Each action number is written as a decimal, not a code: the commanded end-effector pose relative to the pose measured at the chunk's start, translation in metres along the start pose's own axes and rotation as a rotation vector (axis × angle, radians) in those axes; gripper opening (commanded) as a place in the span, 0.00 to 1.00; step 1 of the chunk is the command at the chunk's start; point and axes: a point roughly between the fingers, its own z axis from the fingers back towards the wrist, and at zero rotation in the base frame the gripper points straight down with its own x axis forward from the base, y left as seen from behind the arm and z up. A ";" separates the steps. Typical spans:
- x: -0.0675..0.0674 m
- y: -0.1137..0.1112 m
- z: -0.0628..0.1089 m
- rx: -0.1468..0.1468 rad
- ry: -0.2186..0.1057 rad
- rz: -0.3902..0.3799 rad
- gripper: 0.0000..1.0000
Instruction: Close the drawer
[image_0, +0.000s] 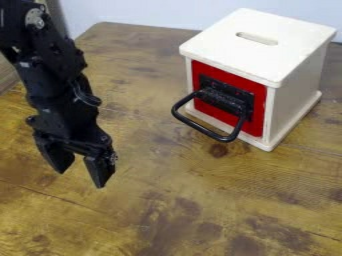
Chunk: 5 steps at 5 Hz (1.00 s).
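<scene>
A pale wooden cube (262, 45) with a slot in its top stands at the back right of the table. Its red drawer (225, 99) faces front-left, with a dark grille centre that juts slightly out of the front. A black loop handle (205, 119) hangs off it toward the table's middle. My black gripper (78, 163) hovers at the left, well apart from the handle, pointing down. Its two fingers stand spread with nothing between them.
The worn brown wooden table (201, 210) stretches across the front and right. My black arm (43, 70) rises from the gripper to the upper left corner. A pale wall shows behind the table's far edge.
</scene>
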 end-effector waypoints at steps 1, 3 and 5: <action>0.010 0.004 0.015 0.012 -0.053 0.033 1.00; 0.012 0.015 0.003 0.007 -0.060 0.005 1.00; 0.012 0.009 0.021 0.005 -0.066 -0.031 1.00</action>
